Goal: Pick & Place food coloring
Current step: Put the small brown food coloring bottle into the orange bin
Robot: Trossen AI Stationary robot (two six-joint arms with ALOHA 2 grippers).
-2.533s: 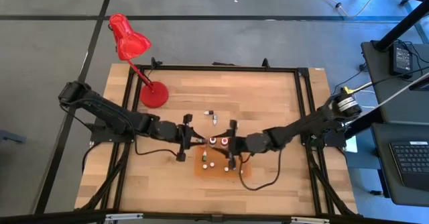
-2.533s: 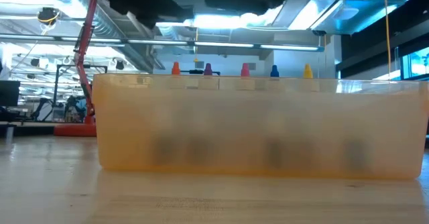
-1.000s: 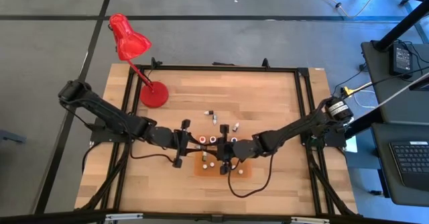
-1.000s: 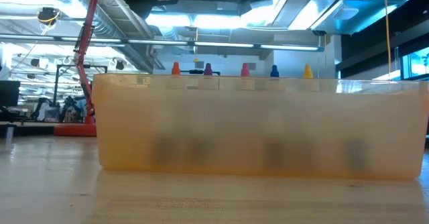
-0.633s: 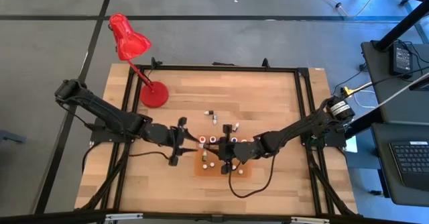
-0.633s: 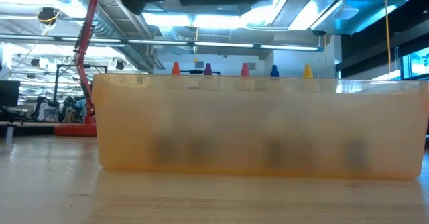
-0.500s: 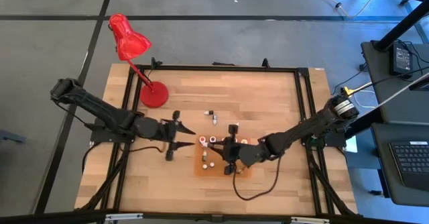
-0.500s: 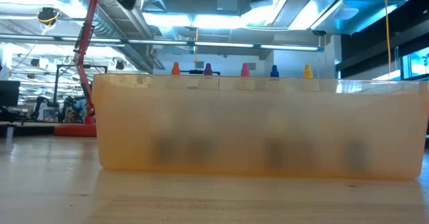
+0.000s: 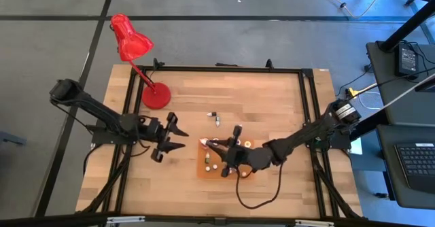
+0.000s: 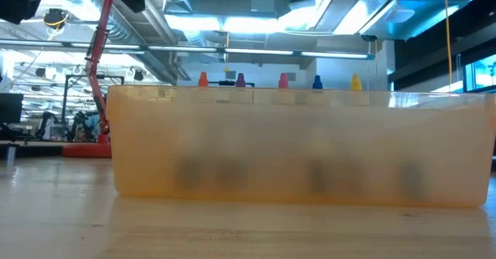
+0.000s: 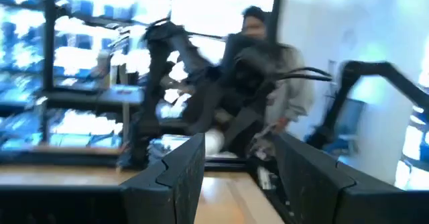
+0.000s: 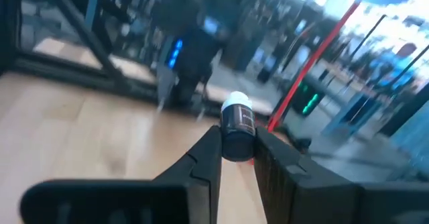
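My overhead view is evenly lit and sharp, with only soft shadows under the arms on the worktop [image 9: 272, 105]. The low view glares with ceiling lights [image 10: 232, 22], and the near container [image 10: 302, 146] sits blurred. Both wrist views smear badly; bright windows wash out the left one.

Two robot arms work over one wooden table [image 9: 272, 105] beside a single red desk lamp [image 9: 132, 43]. One orange tray [image 10: 294, 146] holds five coloured bottle tips [image 10: 283, 81] visible above its rim from table height, with two small food coloring bottles [image 9: 215, 117] lying loose between lamp and tray.
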